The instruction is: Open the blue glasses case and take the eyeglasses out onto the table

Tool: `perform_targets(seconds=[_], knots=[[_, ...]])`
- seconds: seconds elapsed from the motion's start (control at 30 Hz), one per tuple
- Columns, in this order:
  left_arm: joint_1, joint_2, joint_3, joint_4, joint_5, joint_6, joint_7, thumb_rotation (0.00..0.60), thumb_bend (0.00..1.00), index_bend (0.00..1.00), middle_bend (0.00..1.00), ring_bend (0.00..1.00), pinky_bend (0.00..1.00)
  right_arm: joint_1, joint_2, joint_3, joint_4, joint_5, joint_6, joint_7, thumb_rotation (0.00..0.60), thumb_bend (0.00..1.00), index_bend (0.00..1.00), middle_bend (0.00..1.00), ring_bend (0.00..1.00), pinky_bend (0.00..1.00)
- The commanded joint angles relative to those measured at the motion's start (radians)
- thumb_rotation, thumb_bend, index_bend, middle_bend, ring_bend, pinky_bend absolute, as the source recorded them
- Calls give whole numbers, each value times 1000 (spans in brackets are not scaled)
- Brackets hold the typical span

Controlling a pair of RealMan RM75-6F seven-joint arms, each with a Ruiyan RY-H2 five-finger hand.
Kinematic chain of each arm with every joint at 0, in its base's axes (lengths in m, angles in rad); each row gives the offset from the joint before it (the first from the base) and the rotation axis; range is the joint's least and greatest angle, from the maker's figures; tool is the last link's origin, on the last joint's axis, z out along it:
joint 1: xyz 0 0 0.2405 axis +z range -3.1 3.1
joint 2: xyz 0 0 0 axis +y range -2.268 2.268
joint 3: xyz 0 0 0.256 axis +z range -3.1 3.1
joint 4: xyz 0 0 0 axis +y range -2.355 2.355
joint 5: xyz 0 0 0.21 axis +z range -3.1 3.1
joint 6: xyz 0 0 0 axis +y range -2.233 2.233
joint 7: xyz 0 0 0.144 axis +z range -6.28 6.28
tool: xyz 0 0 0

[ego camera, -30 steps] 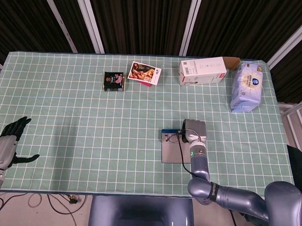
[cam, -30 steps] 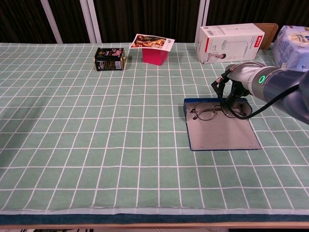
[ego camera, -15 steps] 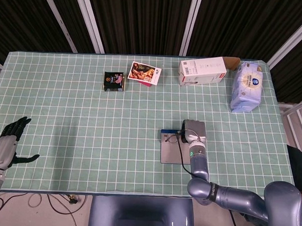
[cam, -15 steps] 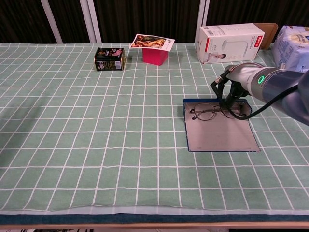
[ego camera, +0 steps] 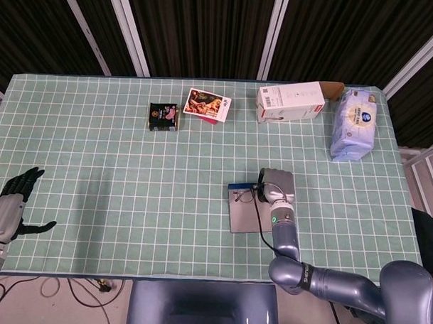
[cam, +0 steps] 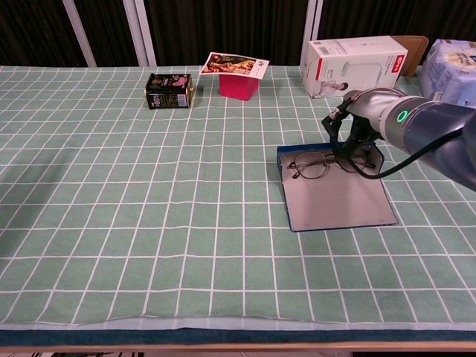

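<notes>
- One left hand [ego camera: 8, 208] lies at the near left edge of the table [ego camera: 103, 151], seen only in the head view; its dark fingers [ego camera: 24, 180] are spread apart and hold nothing.
- One blue glasses case [cam: 338, 195] lies open on the green checked cloth, its far edge raised by the right hand, its grey lining upward. The wide flap stretches toward the robot from the right hand's fingers, and a blue rim shows along the case's far and left edges.
- One pair of eyeglasses [cam: 316, 163] rests on the far part of the open case, one lens just left of the right hand's fingers, the other under them.
- One right hand [cam: 355, 134] sits at the far right corner of the case, below a silver wrist with a green light. Its dark fingers [cam: 336, 123] are curled at the case's far edge, over the right lens of the glasses; whether they actually pinch the frame cannot be told in either view.
- One small dark tin [cam: 169, 90] stands well beyond and far to the left of those fingers.
- One pink box [cam: 239, 84] with one picture card [cam: 234, 65] laid on top stands beyond and left of the fingers, just right of the tin.
- One white carton [cam: 363, 54] with red markings lies on its side directly beyond the right hand's fingers.
- One pale blue soft packet [ego camera: 354, 124] lies beyond and to the right of the fingers, beside the carton.
</notes>
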Motion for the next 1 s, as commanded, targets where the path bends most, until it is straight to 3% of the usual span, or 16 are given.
perform_targets(seconds=[0.03, 0.47, 1.0], knots=[[1, 0, 0, 0, 0, 1, 0, 600, 0, 0, 0, 0, 0, -14, -5, 9, -4, -31, 5, 42, 600, 513, 536, 1000, 1000, 1000], [3, -1, -1, 1, 5, 10, 0, 600, 0, 0, 0, 0, 0, -56, -41, 39, -5, -119, 13, 204, 600, 513, 544, 1000, 1000, 1000], [4, -2, -1, 1, 5, 11, -1, 600, 0, 0, 0, 0, 0, -92, -132, 58, 86, -266, 62, 362, 600, 513, 543, 1000, 1000, 1000]])
